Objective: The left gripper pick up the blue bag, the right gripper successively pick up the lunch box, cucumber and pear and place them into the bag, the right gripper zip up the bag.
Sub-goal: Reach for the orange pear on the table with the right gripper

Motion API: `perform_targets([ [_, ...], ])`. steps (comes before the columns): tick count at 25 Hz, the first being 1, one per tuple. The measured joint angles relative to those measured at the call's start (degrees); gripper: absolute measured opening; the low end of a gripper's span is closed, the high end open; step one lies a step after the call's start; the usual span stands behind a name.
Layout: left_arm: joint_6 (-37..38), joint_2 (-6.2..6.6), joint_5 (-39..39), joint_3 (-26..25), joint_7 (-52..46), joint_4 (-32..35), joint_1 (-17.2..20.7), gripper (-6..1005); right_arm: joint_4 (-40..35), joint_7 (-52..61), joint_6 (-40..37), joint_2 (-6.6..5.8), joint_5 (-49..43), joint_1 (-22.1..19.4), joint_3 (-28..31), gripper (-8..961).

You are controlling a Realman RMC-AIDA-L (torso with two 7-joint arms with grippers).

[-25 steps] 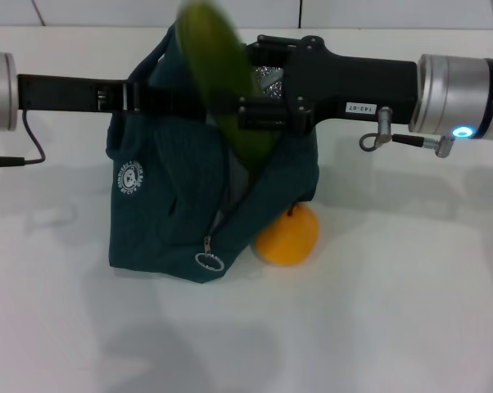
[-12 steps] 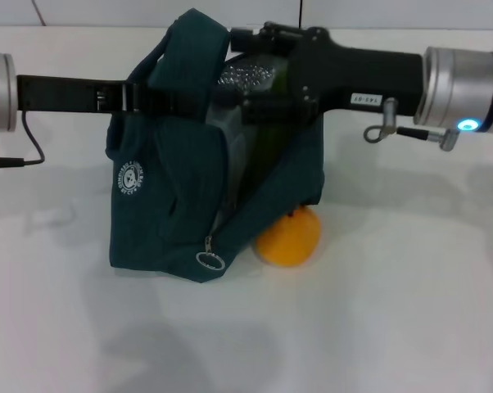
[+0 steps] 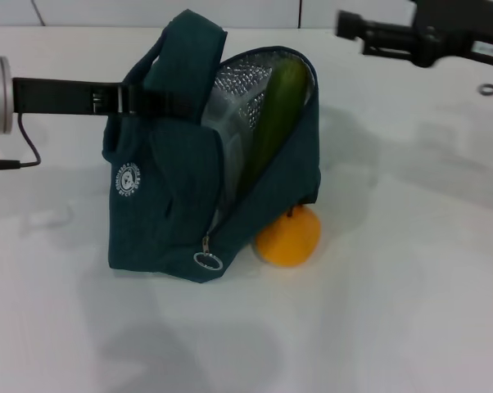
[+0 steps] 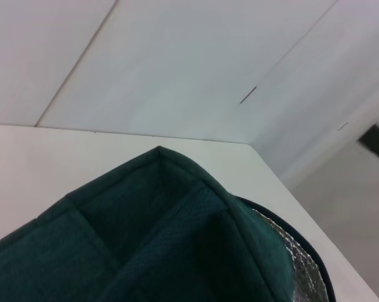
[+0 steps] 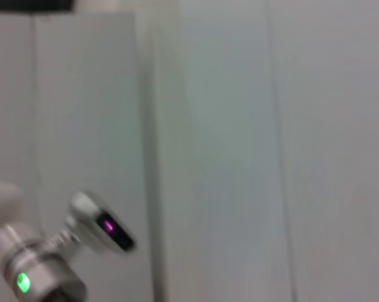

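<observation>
Table (image 3: pixel 410 311): white surface carrying the bag and the fruit.
Blue bag (image 3: pixel 156 213): dark teal fabric lunch bag standing upright left of centre, mouth unzipped and gaping toward the right, silver foil lining showing inside; white round logo on its near-left face, metal ring zipper pull (image 3: pixel 207 261) hanging at the near bottom corner. The left wrist view shows only its top fabric fold and a strip of foil.
Cucumber (image 3: pixel 277 110): dark green, standing tilted inside the open bag, its upper end leaning against the far right edge of the opening.
Lunch box (image 3: pixel 223 131): clear container inside the bag, just left of the cucumber, mostly hidden by the fabric.
Pear (image 3: pixel 288 236): yellow-orange, on the table touching the bag's near right bottom edge, short stem up.
Left gripper (image 3: pixel 160 100): reaches in from the left at the bag's upper part, clenched on the bag's handle area.
Right gripper (image 3: pixel 349 24): raised at the far right, well apart from the bag, nothing between its fingers; whether they are spread, I cannot tell.
</observation>
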Motion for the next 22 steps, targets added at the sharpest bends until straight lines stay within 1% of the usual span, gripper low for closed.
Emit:
perform_targets([
  [2,-0.16,0.05,0.11,-0.11,0.32,-0.05,0.11,39,-0.77,3.92,-0.04,-1.51,-5.13,-0.02,1.75,826],
  [4,-0.38,0.09,0.23,-0.15,0.55,-0.18,0.19,39,-2.26,7.26,-0.25,-2.35,-9.81,-0.04,2.57,826],
  [5,-0.54,0.14,0.26,-0.15,0.57,-0.36,0.19,39,-4.18,10.47,-0.71,-2.91,-14.71,-0.14,2.87,826],
  [8,-1.49,0.41,0.23,-0.15,0.59,-1.27,0.48,39,-7.10,13.86,-2.91,-3.12,-21.51,-0.44,3.10,826],
  [10,-2.21,0.51,0.19,-0.16,0.69,-1.71,0.80,39,-8.35,14.18,-6.11,-2.47,-23.60,-1.20,3.51,825],
  [12,-3.05,0.54,0.32,-0.36,1.21,-2.58,0.94,39,-8.98,13.24,-8.94,-1.44,-24.11,-2.31,3.67,825],
  [15,-3.49,0.54,0.38,-1.74,2.03,-3.95,0.99,39,-10.41,10.94,-11.38,0.59,-25.24,-4.51,3.73,825],
  [16,-3.50,0.54,0.40,-2.08,2.15,-4.23,1.04,39,-10.94,9.93,-12.17,1.56,-25.85,-5.42,3.72,825],
  [18,-3.50,0.56,0.38,-2.38,2.33,-4.49,1.10,38,-11.32,8.61,-13.50,2.79,-26.62,-6.34,3.65,825],
  [20,-3.49,0.57,0.31,-2.40,2.51,-4.52,1.15,37,-11.36,7.92,-14.33,3.42,-27.35,-6.65,3.29,825],
  [22,-3.49,0.58,0.25,-2.42,2.66,-4.52,1.16,36,-11.09,7.14,-14.88,3.79,-28.16,-6.73,2.82,826],
])
